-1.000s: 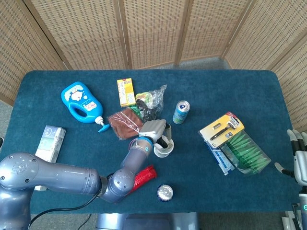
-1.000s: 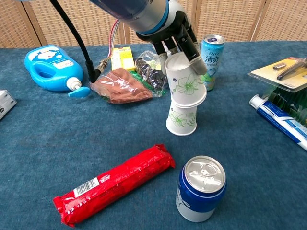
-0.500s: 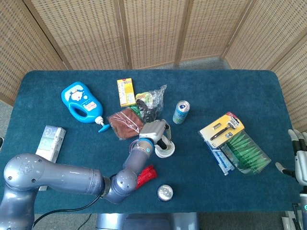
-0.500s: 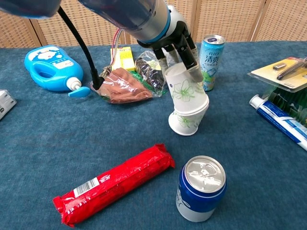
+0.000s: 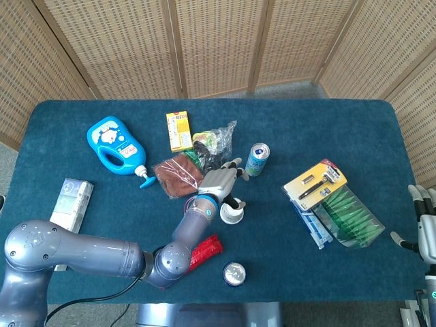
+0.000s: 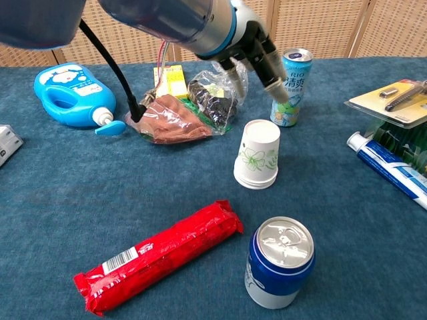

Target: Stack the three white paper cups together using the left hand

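Note:
White paper cups with green flower prints stand nested upside down as one stack (image 6: 258, 155) on the blue tabletop, also seen as the stack (image 5: 231, 214) in the head view. Layered rims show at its base. My left hand (image 6: 250, 57) hovers just above and behind the stack, fingers spread, touching nothing; it is the left hand (image 5: 219, 181) in the head view. My right hand (image 5: 424, 228) rests at the table's far right edge, fingers apart and empty.
A blue can (image 6: 279, 261) and a red snack packet (image 6: 160, 257) lie in front of the stack. A teal can (image 6: 290, 77) stands behind it, with a clear bag (image 6: 213, 93) and brown packet (image 6: 167, 119) to its left. A toothpaste tube (image 6: 390, 167) lies at the right.
The left hand released the upper cup, which dropped fully onto the cup below. The hand then moved slightly away and its fingers spread. The stack stands straight again.

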You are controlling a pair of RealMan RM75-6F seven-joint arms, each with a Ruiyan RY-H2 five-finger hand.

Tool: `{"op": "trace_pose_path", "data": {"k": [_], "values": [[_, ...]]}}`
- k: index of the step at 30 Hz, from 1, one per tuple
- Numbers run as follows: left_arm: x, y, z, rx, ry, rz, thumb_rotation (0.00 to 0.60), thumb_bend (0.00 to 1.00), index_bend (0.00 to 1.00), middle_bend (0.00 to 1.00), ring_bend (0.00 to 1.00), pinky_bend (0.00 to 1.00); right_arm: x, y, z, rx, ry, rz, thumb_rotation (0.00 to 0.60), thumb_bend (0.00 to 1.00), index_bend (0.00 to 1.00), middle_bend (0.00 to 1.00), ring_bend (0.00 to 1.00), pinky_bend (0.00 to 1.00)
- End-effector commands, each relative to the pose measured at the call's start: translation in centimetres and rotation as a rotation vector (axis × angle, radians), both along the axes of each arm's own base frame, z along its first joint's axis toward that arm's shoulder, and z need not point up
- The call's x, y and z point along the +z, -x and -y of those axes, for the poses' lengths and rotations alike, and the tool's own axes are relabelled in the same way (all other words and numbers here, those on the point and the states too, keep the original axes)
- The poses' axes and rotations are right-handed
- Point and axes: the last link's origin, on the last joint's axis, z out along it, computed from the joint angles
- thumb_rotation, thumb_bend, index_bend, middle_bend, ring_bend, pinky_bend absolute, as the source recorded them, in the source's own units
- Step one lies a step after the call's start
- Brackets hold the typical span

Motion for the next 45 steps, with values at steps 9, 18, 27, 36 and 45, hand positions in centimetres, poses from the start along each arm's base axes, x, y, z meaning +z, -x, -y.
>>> {"op": "trace_pose_path", "data": {"k": [9, 18, 27, 36, 45], "values": [[2.9, 2.0, 1.5, -0.150, -0.040, -0.064, 0.600, 0.32, 0.19, 0.00, 0.00, 0.27, 0.0, -0.1, 0.0, 0.006, -0.003, 0.005, 0.600, 0.11, 0.06, 0.00, 0.00, 0.00], [10.6, 10.0, 3.2, -0.253, -0.193, -0.219, 0.600, 0.31, 0.13, 0.00, 0.00, 0.24, -0.8, -0.7, 0.1, 0.020, -0.023, 0.011, 0.600, 0.11, 0.06, 0.00, 0.00, 0.00], [17.3, 18.6, 4.9, -0.277, -0.378, -0.297, 0.600, 0.31, 0.13, 0.00, 0.00, 0.22, -1.8, -1.5, 0.1, 0.045, -0.047, 0.012, 0.600, 0.11, 0.06, 0.00, 0.00, 0.00], [21.6, 26.5, 8.6, -0.277, -0.504, -0.334, 0.600, 0.31, 0.15, 0.00, 0.00, 0.20, -1.5, -1.5, 0.1, 0.042, -0.038, 0.013, 0.600, 0.11, 0.06, 0.00, 0.00, 0.00], [23.0, 34.8, 13.8, -0.229, -0.495, -0.399, 0.600, 0.31, 0.26, 0.00, 0.00, 0.02, -1.3, -1.6, 0.1, 0.043, -0.034, 0.007, 0.600, 0.11, 0.06, 0.00, 0.00, 0.00]]}}
